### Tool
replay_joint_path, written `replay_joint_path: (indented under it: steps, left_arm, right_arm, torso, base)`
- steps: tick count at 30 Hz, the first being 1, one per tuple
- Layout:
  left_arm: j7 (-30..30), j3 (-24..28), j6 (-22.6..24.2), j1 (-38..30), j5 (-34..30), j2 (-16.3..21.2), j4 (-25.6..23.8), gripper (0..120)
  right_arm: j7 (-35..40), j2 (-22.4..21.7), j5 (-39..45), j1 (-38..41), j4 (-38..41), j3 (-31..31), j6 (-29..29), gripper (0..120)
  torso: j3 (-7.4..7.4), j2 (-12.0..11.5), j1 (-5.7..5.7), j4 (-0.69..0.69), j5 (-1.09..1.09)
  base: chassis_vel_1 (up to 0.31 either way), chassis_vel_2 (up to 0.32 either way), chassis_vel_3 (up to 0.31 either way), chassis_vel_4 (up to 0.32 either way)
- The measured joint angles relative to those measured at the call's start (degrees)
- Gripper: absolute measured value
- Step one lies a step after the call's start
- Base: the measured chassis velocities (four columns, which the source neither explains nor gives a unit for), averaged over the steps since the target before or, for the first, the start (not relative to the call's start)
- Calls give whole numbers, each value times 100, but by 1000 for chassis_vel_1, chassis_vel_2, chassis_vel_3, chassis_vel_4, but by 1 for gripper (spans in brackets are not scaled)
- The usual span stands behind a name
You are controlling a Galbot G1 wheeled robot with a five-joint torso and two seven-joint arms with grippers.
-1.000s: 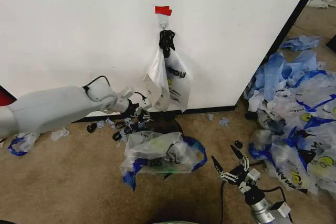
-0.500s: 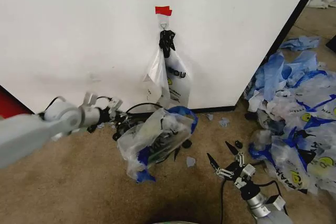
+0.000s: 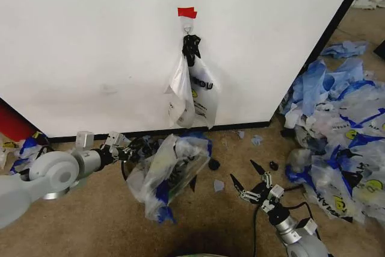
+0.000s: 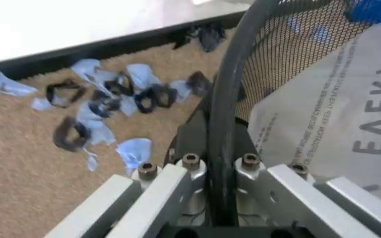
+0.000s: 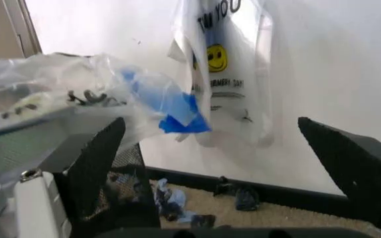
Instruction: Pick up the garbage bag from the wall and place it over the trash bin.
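The garbage bag (image 3: 194, 91) is hanging flat against the wall (image 3: 90, 40), its dark handles looped on the small hook (image 3: 187, 27) just under the red tape patch (image 3: 187, 12); its yellow smiley is facing out in the right wrist view (image 5: 220, 74). At six o'clock from it, the trash bin (image 3: 171, 170) is tilting on the carpet, already draped in another translucent bag (image 3: 157, 176). At the bin's nine o'clock, my left gripper (image 3: 133, 148) is clamping its fingers on the bin's black rim (image 4: 227, 114). At the bin's four o'clock, my right gripper (image 3: 248, 183) is hovering with its jaws spread wide, holding nothing. A heap of blue-trimmed bags (image 3: 337, 142) is lying at three o'clock.
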Motion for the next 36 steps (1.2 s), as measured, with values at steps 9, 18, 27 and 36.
replay_joint_path:
  steps: [9, 18, 27, 36]
  left_arm:
    - [-863, 117, -124, 15, -369, -159, -161, 0]
    - [-2174, -323, -311, 642, -752, -478, -556, 0]
    - [-3047, -1191, -473, 1634, -759, -700, -1089, 0]
    - [-3256, -1639, -571, 2274, -652, -1023, -1144, 0]
  right_arm:
    - [-9, -7, 0, -101, 30, 83, 24, 97]
    - [-10, 31, -12, -113, 33, 97, 32, 98]
    - [-9, 17, -21, -109, 23, 103, 32, 98]
    - [23, -28, -18, -69, 1, 80, 24, 98]
  torso:
    - [0, 0, 0, -1, -4]
    - [0, -1, 0, -1, -3]
    - [0, -1, 0, -1, -3]
    - [0, -1, 0, 0, -3]
  base:
    - [0, 0, 0, 0]
    - [0, 0, 0, 0]
    - [0, 0, 0, 0]
    - [0, 0, 0, 0]
